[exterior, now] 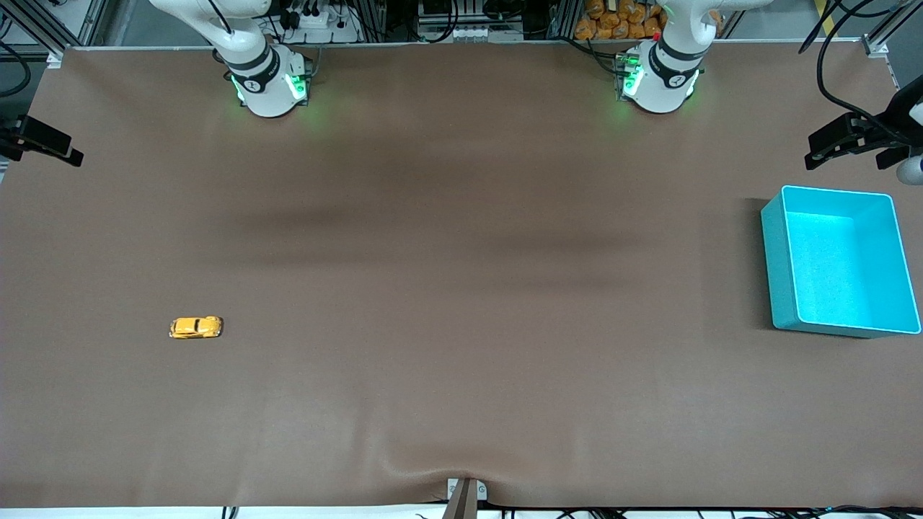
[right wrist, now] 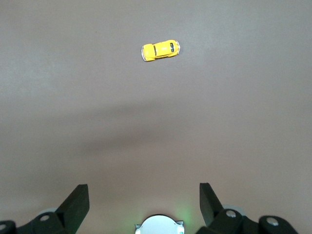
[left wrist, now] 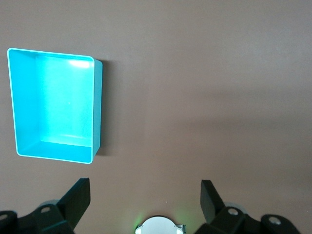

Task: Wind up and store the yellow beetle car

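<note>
The yellow beetle car [exterior: 196, 327] [right wrist: 160, 49] stands on its wheels on the brown table, toward the right arm's end and fairly near the front camera. Nothing touches it. My right gripper [right wrist: 144, 195] is open and empty, held high above the table at its own end, well away from the car. My left gripper [left wrist: 145, 195] is likewise open and empty, high above the table at its end. Both grippers are at the edges of the front view; the arms' bases show there too.
A teal bin [exterior: 779, 245] [left wrist: 97, 112] stands empty at the left arm's end of the table. The right arm's base [exterior: 267, 83] and the left arm's base [exterior: 660, 79] stand along the table's back edge. My grippers' black fingers [exterior: 858, 140] jut in at both ends.
</note>
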